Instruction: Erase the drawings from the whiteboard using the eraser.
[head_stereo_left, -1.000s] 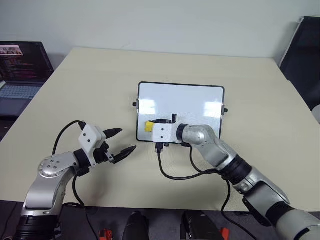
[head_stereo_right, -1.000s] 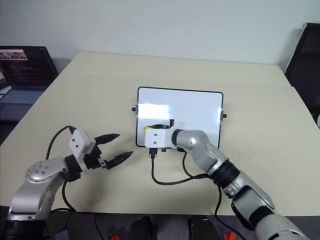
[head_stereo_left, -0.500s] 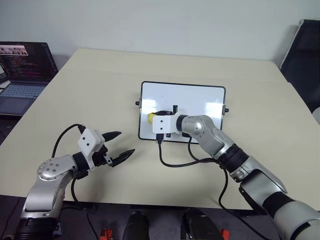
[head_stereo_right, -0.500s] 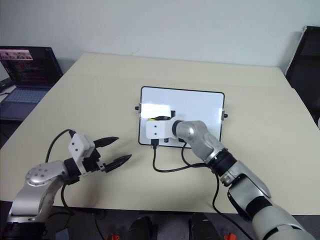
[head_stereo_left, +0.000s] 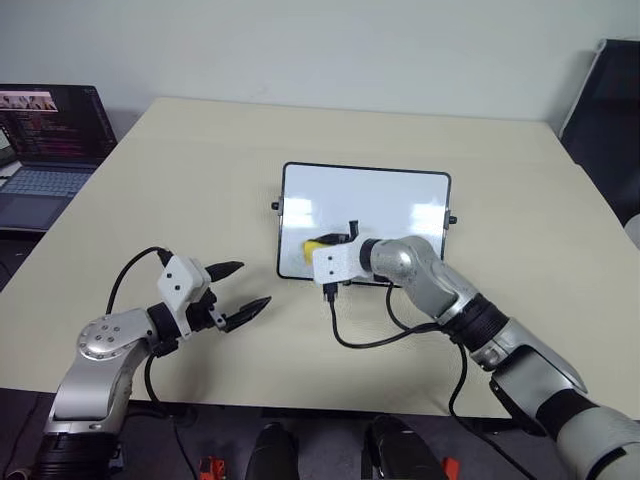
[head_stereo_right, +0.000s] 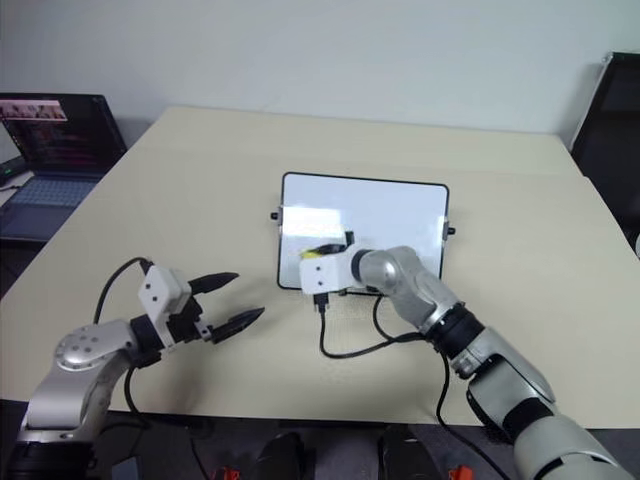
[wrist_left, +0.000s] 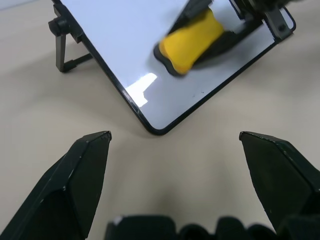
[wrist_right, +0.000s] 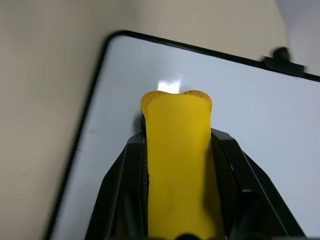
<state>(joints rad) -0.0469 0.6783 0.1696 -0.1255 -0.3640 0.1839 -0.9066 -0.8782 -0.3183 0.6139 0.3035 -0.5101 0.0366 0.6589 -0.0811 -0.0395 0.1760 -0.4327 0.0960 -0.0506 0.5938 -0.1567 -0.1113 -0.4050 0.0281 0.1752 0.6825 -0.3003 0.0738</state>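
The whiteboard (head_stereo_left: 390, 205) stands slightly propped on the table, glossy white in a thin black frame. My right gripper (head_stereo_left: 327, 244) is shut on the yellow eraser (wrist_right: 176, 150) and holds it against the board's lower left part. The eraser's dark underside (wrist_left: 165, 62) faces the white surface. The drawings are hidden or too faint to tell; one tiny dark speck (wrist_left: 201, 92) lies near the board's near edge. My left gripper (head_stereo_left: 252, 284) hovers open over the bare table, left of and nearer than the board, with nothing between its fingers.
An open laptop (head_stereo_left: 45, 140) sits off the table's far left. A black panel (head_stereo_left: 612, 95) stands at the far right. The right wrist's black cable (head_stereo_left: 368, 338) loops on the table (head_stereo_left: 200, 180) just in front of the board.
The camera view shifted early on. My right gripper has slid the eraser a little to the right along the board's lower left part and rolled slightly. The left gripper has stayed put.
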